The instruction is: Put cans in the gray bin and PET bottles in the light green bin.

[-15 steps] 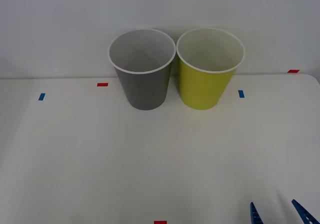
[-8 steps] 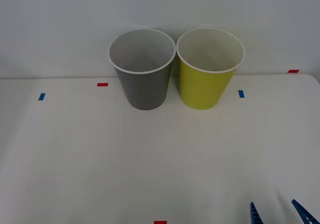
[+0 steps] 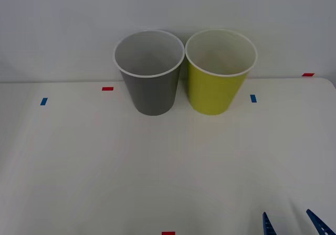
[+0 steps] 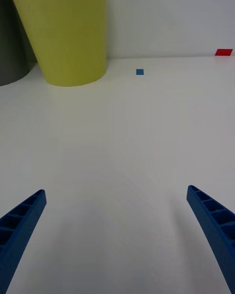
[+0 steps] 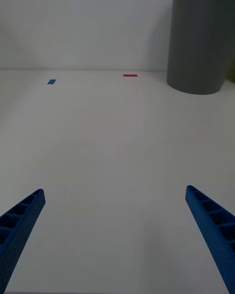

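Observation:
The gray bin (image 3: 151, 83) stands upright at the back of the white table, touching the light green bin (image 3: 218, 77) on its right. Both look hollow from above, with nothing visible inside. My right gripper (image 3: 291, 223) rests open at the near right edge of the table, well short of the bins; its wrist view shows the light green bin (image 4: 63, 29) and a sliver of the gray bin (image 4: 12, 49) ahead of the right gripper (image 4: 116, 225). My left gripper (image 5: 115, 225) is open over bare table, with the gray bin (image 5: 201, 39) ahead. The cans and PET bottles are out of view.
Small red tape marks (image 3: 107, 88) and blue tape marks (image 3: 253, 98) dot the table (image 3: 157, 167). A white wall rises right behind the bins. The table's right edge curves near the far red mark (image 3: 308, 74).

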Motion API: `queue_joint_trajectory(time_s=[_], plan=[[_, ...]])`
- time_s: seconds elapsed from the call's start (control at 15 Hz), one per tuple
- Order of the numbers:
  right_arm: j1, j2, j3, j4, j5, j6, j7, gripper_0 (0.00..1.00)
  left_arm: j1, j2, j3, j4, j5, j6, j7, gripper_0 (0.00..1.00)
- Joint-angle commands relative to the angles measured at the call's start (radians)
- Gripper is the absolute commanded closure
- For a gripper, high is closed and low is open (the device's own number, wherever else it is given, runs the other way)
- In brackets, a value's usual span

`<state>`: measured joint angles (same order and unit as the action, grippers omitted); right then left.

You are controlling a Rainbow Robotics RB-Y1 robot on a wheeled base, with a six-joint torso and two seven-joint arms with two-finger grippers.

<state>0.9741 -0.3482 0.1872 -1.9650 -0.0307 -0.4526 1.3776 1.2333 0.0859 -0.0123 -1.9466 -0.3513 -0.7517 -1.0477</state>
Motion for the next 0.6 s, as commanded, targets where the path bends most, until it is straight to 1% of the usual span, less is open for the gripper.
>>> queue_joint_trajectory(time_s=[0.07, 0.6], plan=[[0.000, 0.000, 0.000, 0.000, 0.000, 0.000, 0.000, 0.00, 0.000, 0.000, 0.000, 0.000, 0.000, 0.000, 0.000, 0.00], [0.000, 0.000, 0.000, 0.000, 0.000, 0.000, 0.000, 0.00, 0.000, 0.000, 0.000, 0.000, 0.000, 0.000, 0.000, 0.00]])
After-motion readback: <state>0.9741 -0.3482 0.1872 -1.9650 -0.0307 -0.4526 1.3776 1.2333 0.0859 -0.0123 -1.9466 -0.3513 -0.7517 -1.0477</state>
